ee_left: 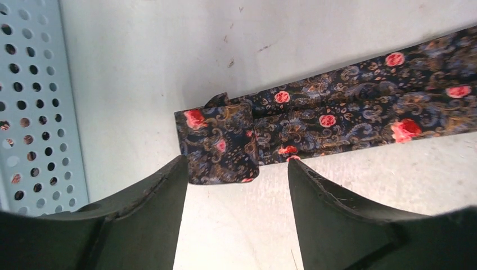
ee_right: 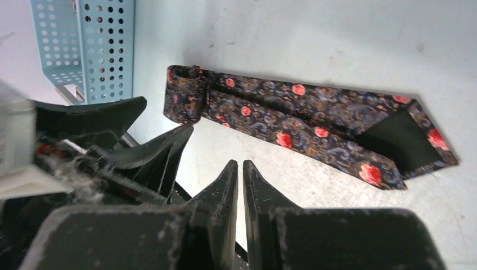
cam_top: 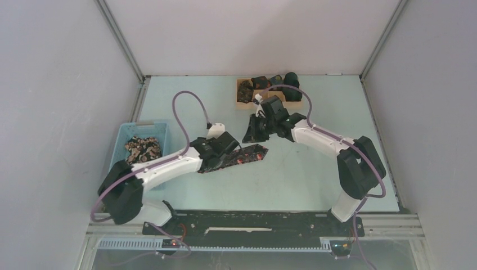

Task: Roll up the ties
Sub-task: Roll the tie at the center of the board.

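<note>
Tie (ee_left: pixel 337 112) cut off by rt edge in left wrist view; from top, left claw (cam_top: pixel 218 153) hides its folded end.

The surface (cam_top: pixel 315 180) is flat and pale blue-green, with a few small dark marks on it. One tie (cam_top: pixel 248 155) lies flat on it, near the middle. The tie is dark with red-pink flowers and tan swirls. Its thin end is folded over on itself. Its wide, pointed end lies flat, back side up, so the plain dark lining shows. A light-blue basket (cam_top: pixel 147 124) with little holes in its sides sits left of the tie, near the thin end. A tan wooden tray (cam_top: pixel 241 102) sits behind the tie, by the far edge.
</note>
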